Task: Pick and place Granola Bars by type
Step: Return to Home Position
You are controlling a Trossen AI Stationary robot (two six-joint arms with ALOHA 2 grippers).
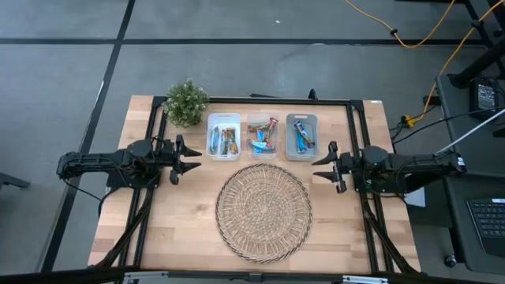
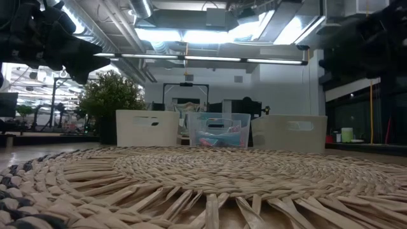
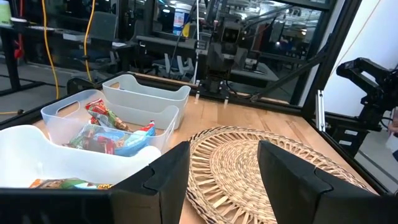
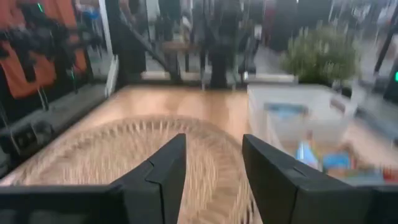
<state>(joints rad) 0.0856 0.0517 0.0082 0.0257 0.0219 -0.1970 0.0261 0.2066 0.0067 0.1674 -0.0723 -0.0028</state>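
Observation:
The granola bars lie sorted in three small bins along the far side of the table. Orange and blue ones (image 1: 226,142) fill the white bin. Red and blue ones (image 1: 262,136) are in the clear bin and also show in the left wrist view (image 3: 106,134). Blue ones (image 1: 302,136) sit in the grey bin. My left gripper (image 1: 193,160) (image 3: 224,155) hovers open left of the wicker tray (image 1: 263,211), pointing right. My right gripper (image 1: 317,169) (image 4: 214,146) hovers open at the tray's right, pointing left. Neither holds anything.
A potted plant (image 1: 187,102) stands at the far left, beside the white bin (image 1: 211,126). The round wicker tray (image 2: 203,184) fills the table's middle, with nothing on it. A dark frame (image 1: 355,102) runs along the table's far and side edges.

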